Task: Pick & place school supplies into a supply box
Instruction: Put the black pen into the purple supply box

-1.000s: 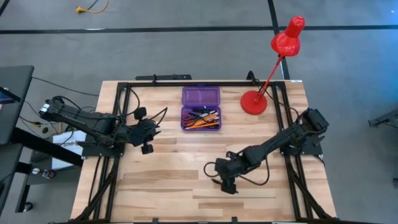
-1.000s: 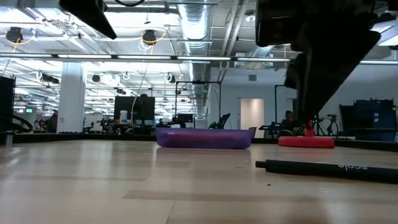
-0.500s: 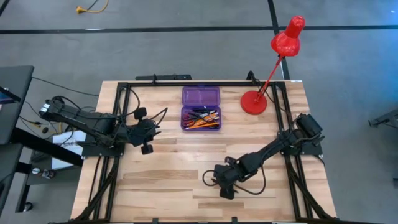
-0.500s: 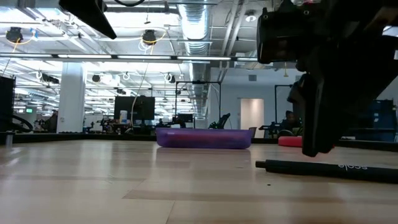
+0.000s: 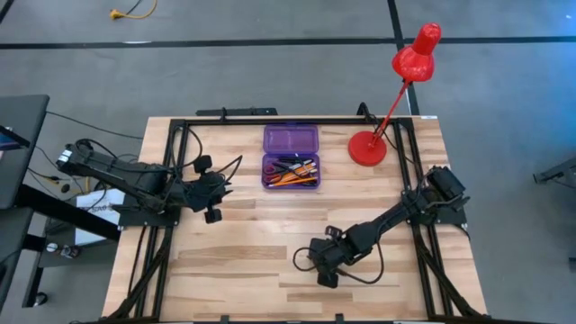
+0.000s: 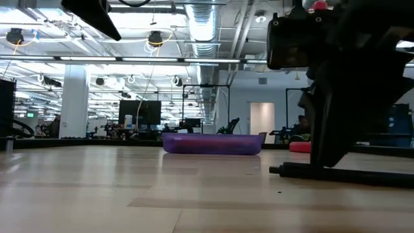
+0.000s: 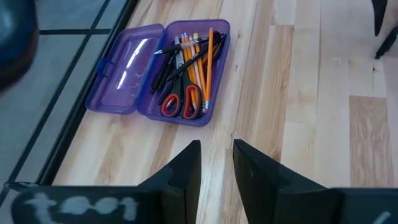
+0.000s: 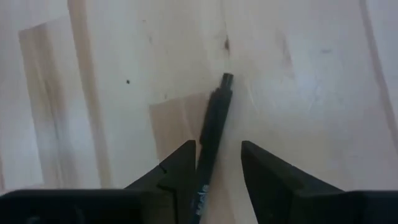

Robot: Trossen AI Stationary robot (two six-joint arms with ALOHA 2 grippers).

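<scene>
The right gripper [image 8: 216, 168] is down low on the table [image 5: 243, 252], near its front edge. Its fingers [image 8: 180, 165] stand a little apart, one on each side of a black pen [image 8: 211, 134]. They are not squeezing it. The pen lies flat on the wood.

Farther back, the left gripper [image 7: 216, 163] waits by the table's left side. Its fingers are close together, with a small gap, and hold nothing.

At the back sits the purple box [image 5: 291, 155], lid open. Pencils [image 7: 202, 59], pens and scissors [image 7: 183, 102] lie inside. A red lamp [image 5: 367, 148] stands beside it.
</scene>
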